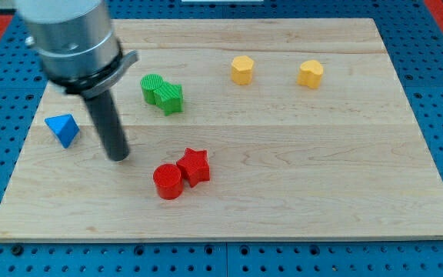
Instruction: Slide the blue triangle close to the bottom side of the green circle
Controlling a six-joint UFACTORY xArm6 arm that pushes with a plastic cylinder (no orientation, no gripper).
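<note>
On board [298,154], two reds, greens, yellows

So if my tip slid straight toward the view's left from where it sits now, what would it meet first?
Probably the blue triangle: it is the only block left of my tip. It sits slightly higher in the view, so a dead-level slide may only clip its lower corner or pass just below.

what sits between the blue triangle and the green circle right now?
In the camera view, my rod stands between them: my tip rests right of the blue triangle, below-left of the green circle. No block lies between, only bare wooden board.
</note>
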